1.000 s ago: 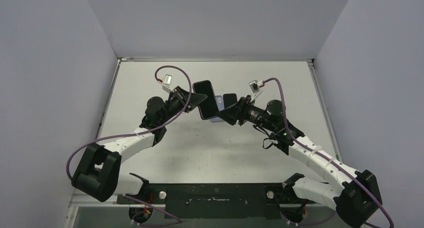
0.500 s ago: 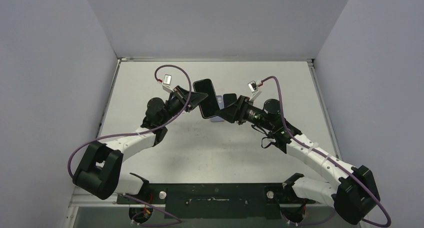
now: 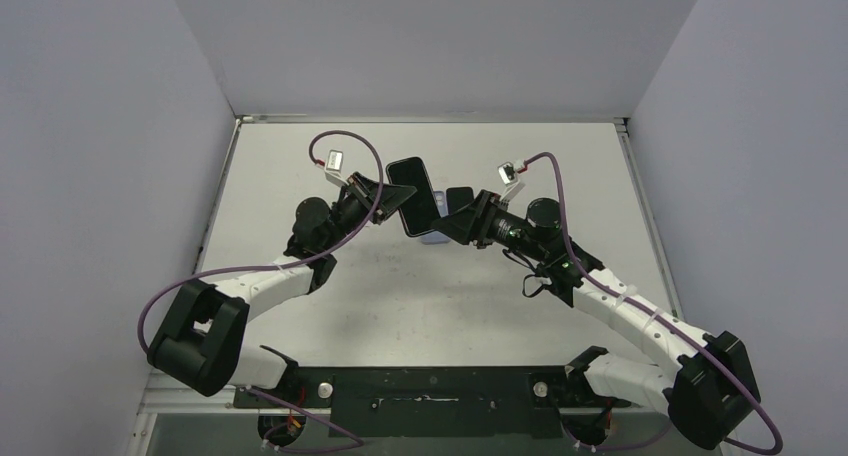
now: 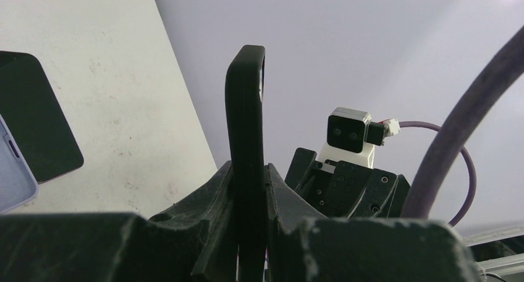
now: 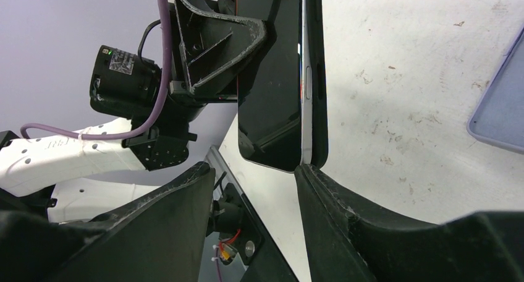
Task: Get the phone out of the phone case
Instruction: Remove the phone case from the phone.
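Note:
A black phone case [image 3: 410, 198] with a dark-screened, silver-edged phone [image 5: 272, 78] in it is held upright above the table. My left gripper [image 3: 390, 202] is shut on it; in the left wrist view the case's edge [image 4: 246, 102] rises from between the shut fingers [image 4: 219, 189]. My right gripper [image 3: 452, 224] is open just right of the phone. In the right wrist view its fingers [image 5: 346, 214] stand wide apart under the phone's lower end, and one fingertip meets the case's [image 5: 319, 78] corner.
A lavender flat object [image 3: 436, 238] lies on the table under the grippers, with a black flat object [image 3: 460, 197] beside it. Both show in the left wrist view, black [image 4: 34, 118] and lavender [image 4: 9, 170]. The lavender one shows in the right wrist view [image 5: 500, 109].
My right gripper has barely moved. The left gripper and the phone have stayed in place.

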Controlling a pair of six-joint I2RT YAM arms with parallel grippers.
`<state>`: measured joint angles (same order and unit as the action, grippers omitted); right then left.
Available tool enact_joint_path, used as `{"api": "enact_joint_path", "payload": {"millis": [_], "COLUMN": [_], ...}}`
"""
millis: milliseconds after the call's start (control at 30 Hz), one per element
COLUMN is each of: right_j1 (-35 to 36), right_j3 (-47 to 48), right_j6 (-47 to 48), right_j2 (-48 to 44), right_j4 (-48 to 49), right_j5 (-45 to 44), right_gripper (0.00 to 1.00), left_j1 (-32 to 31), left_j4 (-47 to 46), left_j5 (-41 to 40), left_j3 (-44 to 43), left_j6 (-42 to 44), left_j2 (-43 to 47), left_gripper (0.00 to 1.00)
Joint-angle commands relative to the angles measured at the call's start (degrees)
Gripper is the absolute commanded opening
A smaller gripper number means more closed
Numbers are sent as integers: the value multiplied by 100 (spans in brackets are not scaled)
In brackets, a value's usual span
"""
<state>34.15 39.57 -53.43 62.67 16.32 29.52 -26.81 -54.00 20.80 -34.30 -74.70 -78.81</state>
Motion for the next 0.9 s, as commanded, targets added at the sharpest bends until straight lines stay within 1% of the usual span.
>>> {"api": "enact_joint_path", "payload": {"millis": [0, 200, 500, 867], "right_j1": [-5, -5, -5, -5], "right_j3": [15, 77, 116, 182], "right_j6": [-45, -28, 75, 114], "right_j2": [-141, -111, -266, -170], "right_j4": [113, 169, -6, 6], "right_j5": [-231, -139, -296, -220], "right_gripper": [53, 53, 54, 54], "left_j1": [-70, -79, -88, -105], "left_j4": [-664, -559, -483, -477], "left_j5": [-140, -189, -343, -297], "left_j3": [-71, -98, -32, -65], "left_j6": [-53, 34, 75, 103], "left_j2": [257, 286, 356, 366], "left_gripper": [0, 0, 0, 0]}}
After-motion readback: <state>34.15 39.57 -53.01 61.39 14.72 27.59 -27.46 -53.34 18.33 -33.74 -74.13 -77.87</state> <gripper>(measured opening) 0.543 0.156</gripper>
